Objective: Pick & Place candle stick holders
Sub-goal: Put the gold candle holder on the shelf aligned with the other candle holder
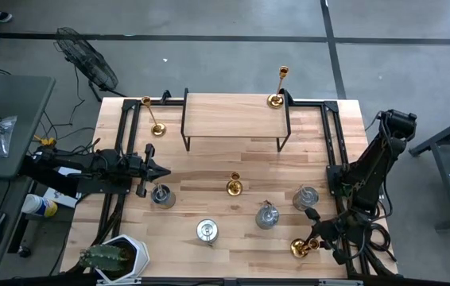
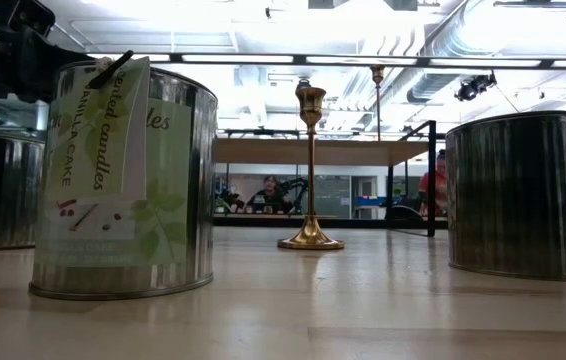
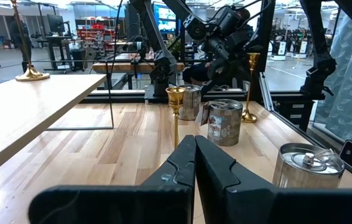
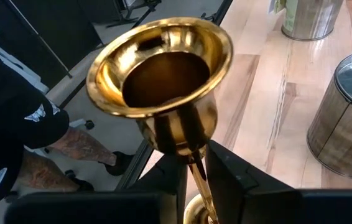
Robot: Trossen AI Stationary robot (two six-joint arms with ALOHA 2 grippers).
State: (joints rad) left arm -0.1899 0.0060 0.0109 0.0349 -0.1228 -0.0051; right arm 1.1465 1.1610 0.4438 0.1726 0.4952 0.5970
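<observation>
Gold candle stick holders stand upright on their round bases: one at the far left point(image 1: 155, 127), one on the raised shelf point(image 1: 277, 99), one mid-table point(image 1: 234, 187) point(image 2: 310, 170). Another gold one point(image 1: 299, 248) point(image 4: 163, 81) stands near the front right corner, with my right gripper point(image 1: 314, 241) point(image 4: 196, 177) shut on it. Squat silver holders point(image 1: 162, 195) point(image 1: 207, 231) point(image 1: 267, 216) point(image 1: 305, 198) sit along the near half. My left gripper point(image 1: 161, 171) point(image 3: 194, 162) waits at the left, shut and level, holding nothing. My right gripper pinches the thin stem point(image 4: 196, 163) of the gold candle stick holder just under its cup, between its two fingers point(image 4: 171, 180). The fingers come from the table's right, slanting down, and lie across the stem. The holder stands upright with its base point(image 3: 249, 117) on the table.
A raised wooden shelf on a black frame point(image 1: 237, 119) spans the far middle. A cactus in a white pot point(image 1: 114, 258) sits at the near left corner. A person point(image 4: 20, 124) sits beside the table close to my right gripper. Bare wood lies between the shelf and the silver holders.
</observation>
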